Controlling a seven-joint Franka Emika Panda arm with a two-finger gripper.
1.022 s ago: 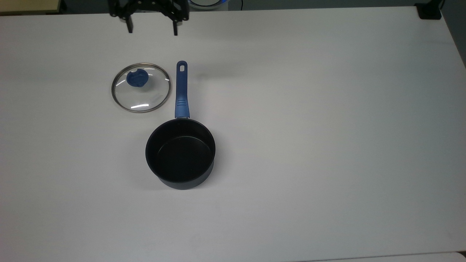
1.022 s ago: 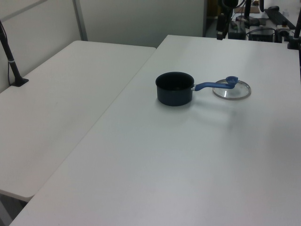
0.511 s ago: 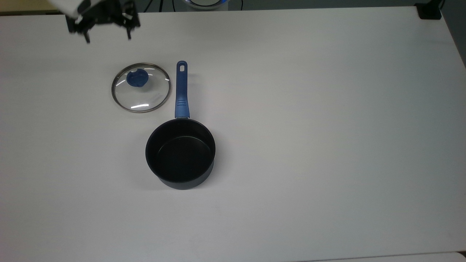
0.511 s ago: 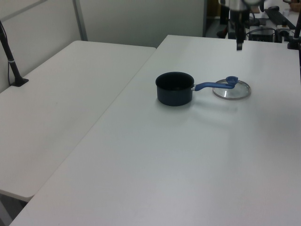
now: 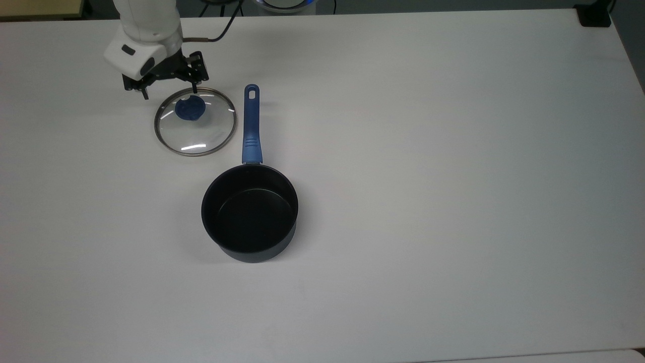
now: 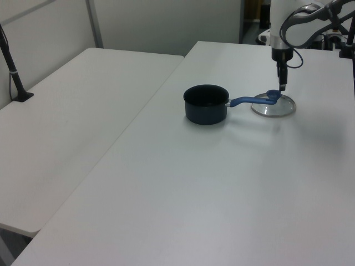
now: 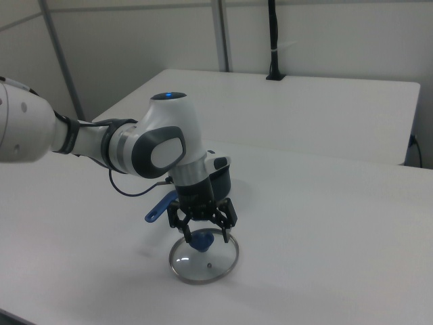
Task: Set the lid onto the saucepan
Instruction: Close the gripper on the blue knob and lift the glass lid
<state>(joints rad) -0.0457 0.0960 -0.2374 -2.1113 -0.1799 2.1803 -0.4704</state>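
Observation:
The lid (image 5: pixel 199 133), clear glass with a metal rim and a blue knob (image 5: pixel 190 108), lies flat on the white table to the top view's left of the saucepan's blue handle (image 5: pixel 251 126). The dark saucepan (image 5: pixel 249 212) stands uncovered with nothing inside. My gripper (image 5: pixel 170 93) is open and hangs over the lid's knob. In the right view the gripper (image 7: pixel 205 235) has a finger on each side of the knob (image 7: pixel 201 239), just above the lid (image 7: pixel 206 264). In the left view the gripper (image 6: pixel 282 86) hovers slightly above the lid (image 6: pixel 273 106), beside the saucepan (image 6: pixel 205 103).
The white table (image 5: pixel 453 176) stretches wide to the top view's right and front. A second white table (image 6: pixel 72 122) adjoins it on the left view's left. A black post base (image 5: pixel 593 16) sits at the far right corner.
The arm has swung from the table's far edge down to the lid, its open fingers now by the knob. Lid and saucepan have not moved.

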